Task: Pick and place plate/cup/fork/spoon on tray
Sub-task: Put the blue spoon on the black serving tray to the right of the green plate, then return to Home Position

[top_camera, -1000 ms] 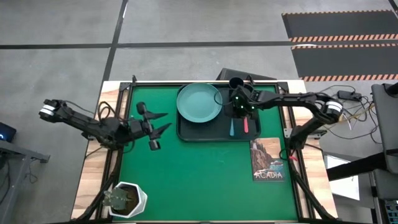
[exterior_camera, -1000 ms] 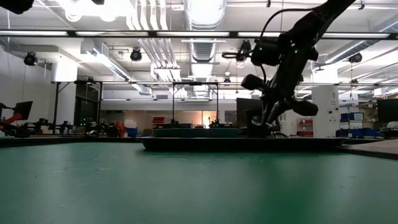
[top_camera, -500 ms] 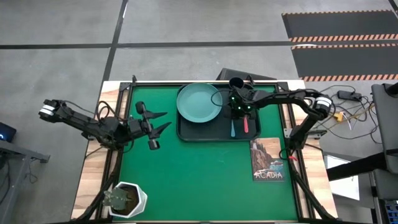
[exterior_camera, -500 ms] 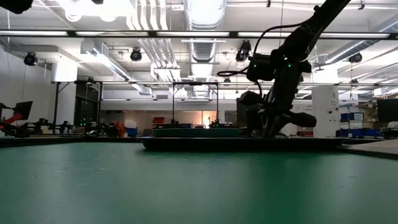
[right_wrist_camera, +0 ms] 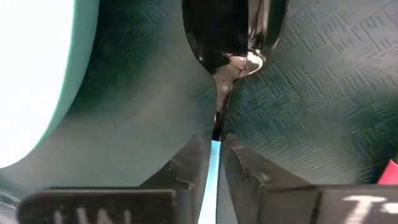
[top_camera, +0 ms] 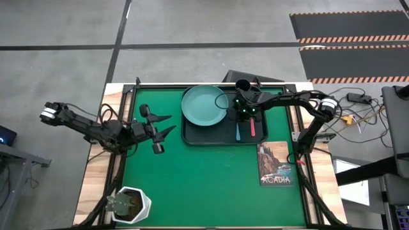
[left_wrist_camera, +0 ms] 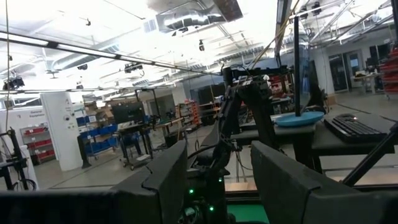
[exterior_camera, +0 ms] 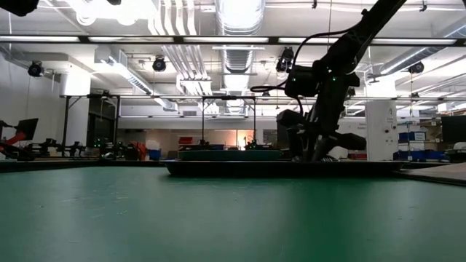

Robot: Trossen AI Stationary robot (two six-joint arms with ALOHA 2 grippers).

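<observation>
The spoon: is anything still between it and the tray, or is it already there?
Nothing visible stands between them. The spoon already lies on the tray, beside the plate, with the right gripper astride its blue handle. The fork lies alongside.

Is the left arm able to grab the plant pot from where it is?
Probably yes. The left tool hangs open over bare green table, and the white plant pot stands at the near left corner on that arm's own side with nothing between them. The right tool is busy over the tray.
</observation>
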